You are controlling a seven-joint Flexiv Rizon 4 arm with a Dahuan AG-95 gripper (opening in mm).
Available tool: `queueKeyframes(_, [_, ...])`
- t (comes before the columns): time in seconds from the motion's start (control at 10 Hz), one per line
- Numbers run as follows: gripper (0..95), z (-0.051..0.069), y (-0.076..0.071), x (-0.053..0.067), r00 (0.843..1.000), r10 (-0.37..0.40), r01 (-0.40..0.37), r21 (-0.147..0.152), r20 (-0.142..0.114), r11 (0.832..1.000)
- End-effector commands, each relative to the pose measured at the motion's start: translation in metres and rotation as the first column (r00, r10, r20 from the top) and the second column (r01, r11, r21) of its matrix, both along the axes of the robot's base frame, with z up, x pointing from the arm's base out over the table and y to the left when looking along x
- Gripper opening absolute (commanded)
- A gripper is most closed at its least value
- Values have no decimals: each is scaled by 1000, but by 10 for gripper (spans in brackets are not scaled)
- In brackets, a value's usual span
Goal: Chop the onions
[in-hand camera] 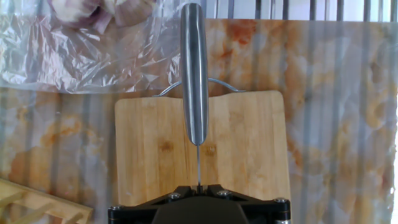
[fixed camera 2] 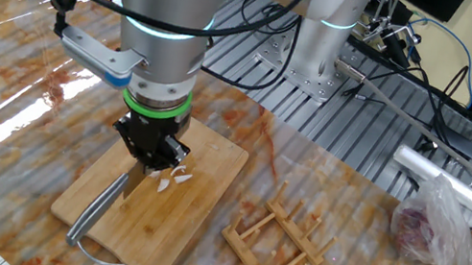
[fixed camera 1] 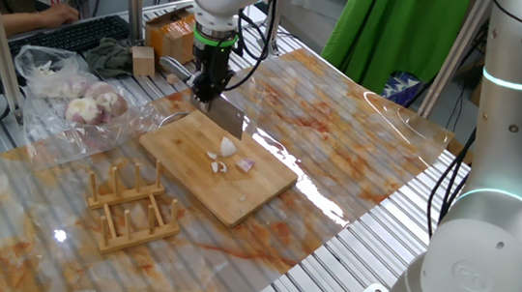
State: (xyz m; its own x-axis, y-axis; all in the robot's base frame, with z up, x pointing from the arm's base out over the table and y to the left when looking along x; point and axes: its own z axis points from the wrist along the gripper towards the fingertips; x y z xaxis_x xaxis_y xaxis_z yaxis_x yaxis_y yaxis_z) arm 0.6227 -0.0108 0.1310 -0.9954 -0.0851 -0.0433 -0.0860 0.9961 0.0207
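While no legible writing or brand mark appears in any view, the gripper point(fixed camera 2: 148, 158) is clenched on a steel-handled knife point(in-hand camera: 195, 81), held above the bamboo cutting board point(fixed camera 1: 184, 149). Onion pieces point(fixed camera 1: 227, 157) lie near the board's middle, clear of its edges. Left of the board stands a wooden rack point(fixed camera 1: 131, 208); at far left lies a plastic bag point(fixed camera 1: 77, 102) of bulbs. Bare sheet-covered table point(fixed camera 1: 358, 145) extends right
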Motion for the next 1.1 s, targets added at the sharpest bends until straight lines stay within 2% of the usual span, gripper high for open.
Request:
queueKeyframes(0.1, [0,0,0,-1,998,-58,58,12,11,998])
queueKeyframes(0.2, [0,0,0,-1,998,-66,66,-8,11,998])
queueKeyframes(0.5, [0,0,0,-1,994,-109,109,-27,4,994])
queueKeyframes(0.6, [0,0,0,-1,994,-112,112,-26,7,993])
queueKeyframes(0.9, [0,0,0,-1,990,-134,134,-21,41,991])
queueKeyframes(1.1, [0,0,0,-1,990,-135,137,-29,40,990])
